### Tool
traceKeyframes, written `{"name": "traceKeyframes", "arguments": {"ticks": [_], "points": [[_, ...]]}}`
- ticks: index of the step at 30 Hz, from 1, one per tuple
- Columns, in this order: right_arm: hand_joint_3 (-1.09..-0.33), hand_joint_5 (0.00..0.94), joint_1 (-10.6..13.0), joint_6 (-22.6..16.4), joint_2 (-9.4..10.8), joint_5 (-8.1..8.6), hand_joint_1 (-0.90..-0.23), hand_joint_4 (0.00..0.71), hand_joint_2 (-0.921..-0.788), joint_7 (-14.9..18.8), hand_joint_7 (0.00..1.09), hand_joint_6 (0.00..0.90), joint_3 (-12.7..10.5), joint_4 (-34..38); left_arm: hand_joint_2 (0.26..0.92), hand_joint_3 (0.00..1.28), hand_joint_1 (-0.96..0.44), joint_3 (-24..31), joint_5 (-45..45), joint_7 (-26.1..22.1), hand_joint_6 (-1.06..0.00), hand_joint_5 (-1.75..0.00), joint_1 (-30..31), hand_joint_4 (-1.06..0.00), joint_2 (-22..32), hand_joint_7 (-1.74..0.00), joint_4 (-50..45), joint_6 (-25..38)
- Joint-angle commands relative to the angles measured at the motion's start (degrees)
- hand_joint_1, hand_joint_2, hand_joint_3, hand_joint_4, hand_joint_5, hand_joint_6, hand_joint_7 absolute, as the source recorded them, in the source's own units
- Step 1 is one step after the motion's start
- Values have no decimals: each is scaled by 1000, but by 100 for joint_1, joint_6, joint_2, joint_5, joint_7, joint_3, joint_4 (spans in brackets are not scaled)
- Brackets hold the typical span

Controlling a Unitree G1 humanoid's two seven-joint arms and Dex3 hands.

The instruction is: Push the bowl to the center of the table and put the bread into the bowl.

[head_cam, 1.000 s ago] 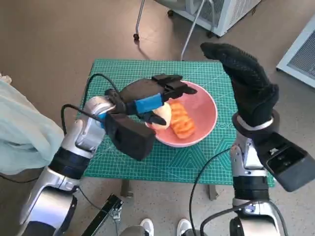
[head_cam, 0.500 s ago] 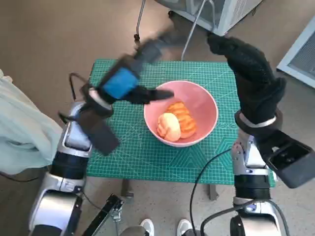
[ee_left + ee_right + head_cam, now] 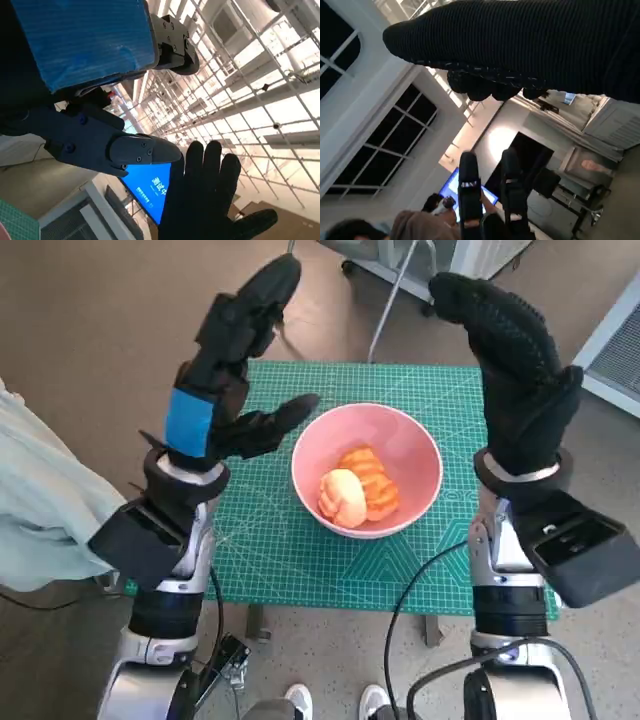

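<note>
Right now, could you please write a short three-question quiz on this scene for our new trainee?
1. True or false: the bread lies inside the pink bowl.
2. What does the left hand hold? A) bread B) the bowl C) nothing
3. Fill in: the bowl stands on a ____ cutting mat.

Key: 1 true; 2 C; 3 green. The right hand is also raised, holding nothing.
</note>
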Motion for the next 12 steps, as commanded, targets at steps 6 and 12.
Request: {"name": "traceKeyframes", "arguments": {"ticks": [6, 12], "points": [[-809, 18, -128, 125, -29, 56, -654, 284, -921, 48, 775, 3, 42, 167, 921, 277, -452, 118, -262, -187, -184, -25, 113, -339, 50, -457, -280, 101], [-807, 17, -199, 90, -12, 122, -650, 284, -921, 152, 777, 5, 80, 320, 921, 258, -446, 142, -423, -264, -212, -16, 141, -340, 5, -408, -350, 159]]}}
